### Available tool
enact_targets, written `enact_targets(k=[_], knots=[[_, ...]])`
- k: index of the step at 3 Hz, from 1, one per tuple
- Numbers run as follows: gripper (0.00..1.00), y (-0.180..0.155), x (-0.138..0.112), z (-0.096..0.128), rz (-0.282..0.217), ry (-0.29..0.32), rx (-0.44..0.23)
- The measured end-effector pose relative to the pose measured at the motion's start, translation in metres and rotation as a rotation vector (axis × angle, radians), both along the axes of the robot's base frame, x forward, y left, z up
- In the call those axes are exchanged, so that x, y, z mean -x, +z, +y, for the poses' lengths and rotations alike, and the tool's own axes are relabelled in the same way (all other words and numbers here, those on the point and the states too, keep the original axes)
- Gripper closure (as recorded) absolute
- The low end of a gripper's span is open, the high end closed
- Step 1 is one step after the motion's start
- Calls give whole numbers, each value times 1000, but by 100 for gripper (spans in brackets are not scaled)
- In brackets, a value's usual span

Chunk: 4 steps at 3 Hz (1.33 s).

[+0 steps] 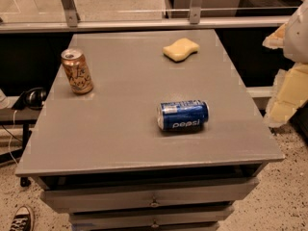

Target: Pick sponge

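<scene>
The sponge [181,49] is a small pale yellow foam pad lying flat on the far part of the grey tabletop [125,129], right of centre. My gripper [288,76] is at the right edge of the view, off the table's right side and well away from the sponge. Its flat pale-yellow fingers [288,97] hang beside the table edge, one above and one below.
A blue Pepsi can [183,115] lies on its side in the middle of the table. An orange can [77,71] stands upright at the left. A glass partition with metal posts [69,6] runs behind the table. A shoe [20,219] shows at the bottom left.
</scene>
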<state>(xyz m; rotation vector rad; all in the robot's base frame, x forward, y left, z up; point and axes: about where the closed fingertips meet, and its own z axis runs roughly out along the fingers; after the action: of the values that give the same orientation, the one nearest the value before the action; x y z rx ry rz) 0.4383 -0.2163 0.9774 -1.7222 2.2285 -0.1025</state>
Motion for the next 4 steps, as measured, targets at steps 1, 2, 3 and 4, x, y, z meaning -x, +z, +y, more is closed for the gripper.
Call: enact_targets(k=[1, 2, 3, 4], knots=[[0, 0, 0, 0, 0, 0, 0], [0, -4, -19, 1, -53, -12, 1], [0, -9, -79, 0, -170, -46, -14], [0, -8, -156, -2, -291, -94, -62]])
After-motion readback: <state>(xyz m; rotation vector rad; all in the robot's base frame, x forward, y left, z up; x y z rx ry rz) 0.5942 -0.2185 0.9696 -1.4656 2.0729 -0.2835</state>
